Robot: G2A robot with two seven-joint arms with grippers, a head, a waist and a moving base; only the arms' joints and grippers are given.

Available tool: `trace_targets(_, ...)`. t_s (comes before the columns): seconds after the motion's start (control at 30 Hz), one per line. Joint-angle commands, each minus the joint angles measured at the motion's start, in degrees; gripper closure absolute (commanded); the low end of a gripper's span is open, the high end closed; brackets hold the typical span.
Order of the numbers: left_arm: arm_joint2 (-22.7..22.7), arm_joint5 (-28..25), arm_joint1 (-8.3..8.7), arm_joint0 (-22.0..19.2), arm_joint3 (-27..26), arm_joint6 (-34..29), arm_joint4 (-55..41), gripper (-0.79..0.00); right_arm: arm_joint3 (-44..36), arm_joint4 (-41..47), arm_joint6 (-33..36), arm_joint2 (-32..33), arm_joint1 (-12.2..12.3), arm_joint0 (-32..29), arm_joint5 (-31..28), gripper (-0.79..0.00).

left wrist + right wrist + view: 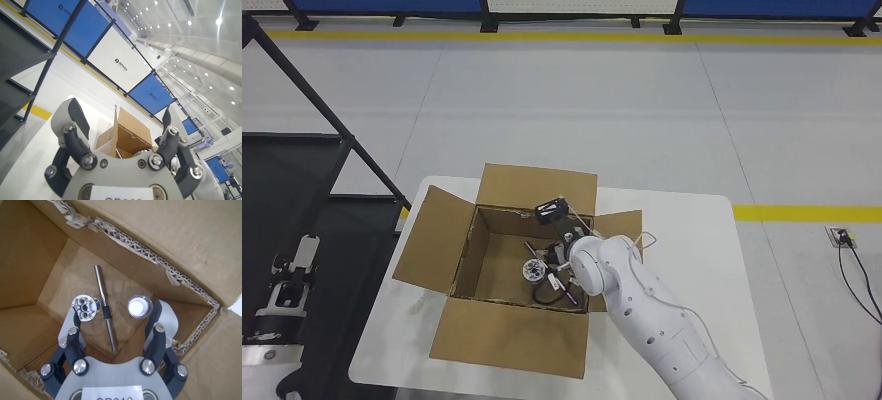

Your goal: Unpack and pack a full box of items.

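A pale grey hall floor (572,90) with a yellow line (802,212) runs behind the work area, fenced by blue and white panels (117,62). On it stands a white table (692,230) carrying an open cardboard box (507,340), its four flaps folded outward and its inner edges torn and ragged. The right arm (642,310) comes from the near right side of the table and bends over the box's right edge into the opening. Its right gripper (116,310) hangs inside the box above the floor, fingers spread wide and holding nothing. The left gripper (121,111) is low at the table's left side, pointing up past the box toward the ceiling, its fingers likewise wide apart and empty. On the box floor lies a steel rod (103,296) with a dark band near its middle, flat and roughly between the right gripper's fingers. To one side of it sits a round metal hub (85,308) with cut-outs in its face, close by one fingertip; whether they touch cannot be told. On the rod's other side, just beside the other finger, stands a small clear jar (140,308) with a white top.
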Motion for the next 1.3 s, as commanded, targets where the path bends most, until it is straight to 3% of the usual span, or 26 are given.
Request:
trace_targets(0.0, 0.5, 0.5, 0.01, -0.3, 0.3, 0.3, 0.7, -0.785, -5.1, -1.1, 0.8, 1.1, 0.6, -2.6, -0.5, -0.785)
trace_targets(0.13, 1.6, 2.1, 0.09, -1.4, 1.5, 0.5, 2.0, -0.785, -13.8, -3.1, 2.7, 3.3, 1.7, -7.4, -1.8, -0.785)
trace_targets(0.27, 2.3, 2.7, 0.18, -2.2, 2.3, 0.4, 3.0, -0.785, -17.3, -3.2, 4.2, 5.0, 2.4, -9.8, -3.7, -0.785)
trace_targets(0.43, 2.5, 3.5, 0.24, -2.7, 3.3, 0.8, 3.3, -0.785, -20.0, -3.0, 3.2, 6.0, 2.6, -11.2, -3.9, -0.785)
trace_targets(0.57, 3.4, 4.4, 0.36, -4.0, 5.3, 0.7, 4.4, -0.785, -27.7, -2.3, 1.1, 9.1, 3.2, -15.2, -3.6, -0.785)
trace_targets(0.7, 5.5, 3.0, 0.70, -5.6, 7.8, -2.6, 6.5, -0.785, -37.7, 2.6, -0.8, 15.3, 4.1, -21.8, -2.7, -0.785)
trace_targets(0.83, 7.8, 1.0, 0.98, -7.3, 9.6, -5.2, 7.9, -0.785, -45.2, 13.5, -1.5, 24.3, 4.8, -28.0, -2.2, -0.785)
trace_targets(0.9, 8.9, 0.6, 1.04, -7.9, 9.9, -6.6, 7.4, -0.785, -46.4, 16.8, -0.9, 27.6, 5.1, -29.5, -2.1, -0.785)
trace_targets(1.27, 11.7, -0.7, 1.49, -8.9, 8.5, -9.8, 8.3, -0.785, -45.8, 18.3, -3.2, 29.1, 5.2, -30.8, -2.2, -0.785)
